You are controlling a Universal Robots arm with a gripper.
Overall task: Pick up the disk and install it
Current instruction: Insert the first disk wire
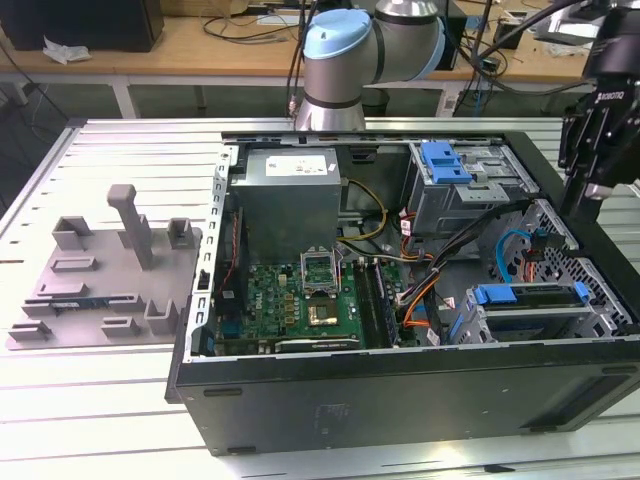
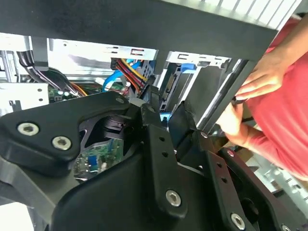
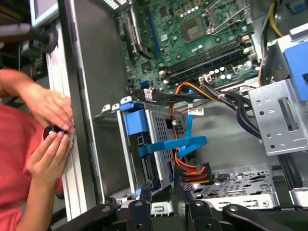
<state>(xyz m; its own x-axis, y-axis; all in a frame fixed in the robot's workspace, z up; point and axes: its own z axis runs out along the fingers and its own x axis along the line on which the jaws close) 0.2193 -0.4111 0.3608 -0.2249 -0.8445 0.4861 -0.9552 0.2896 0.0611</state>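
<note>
The disk [image 1: 535, 303], silver in its blue carrier, lies in the drive cage at the near right corner of the open computer case [image 1: 400, 385]. In the first wrist view the disk [image 3: 144, 149] is seen edge-on inside that cage, the blue carrier end facing the case wall. My black gripper [image 1: 592, 205] hangs over the case's right rim, above and apart from the disk. Its fingers [image 3: 140, 211] stand a little apart with nothing between them. In the second wrist view the gripper [image 2: 163, 115] points into the case.
A person's hands [image 3: 48, 115] in a red sleeve [image 2: 288, 106] hold a small dark thing away from the case and the gripper. Inside are a grey power-supply box [image 1: 285, 200], the motherboard [image 1: 310, 300], blue and orange cables [image 3: 185, 149] and an upper cage [image 1: 455, 170]. A grey fixture [image 1: 100, 270] lies left.
</note>
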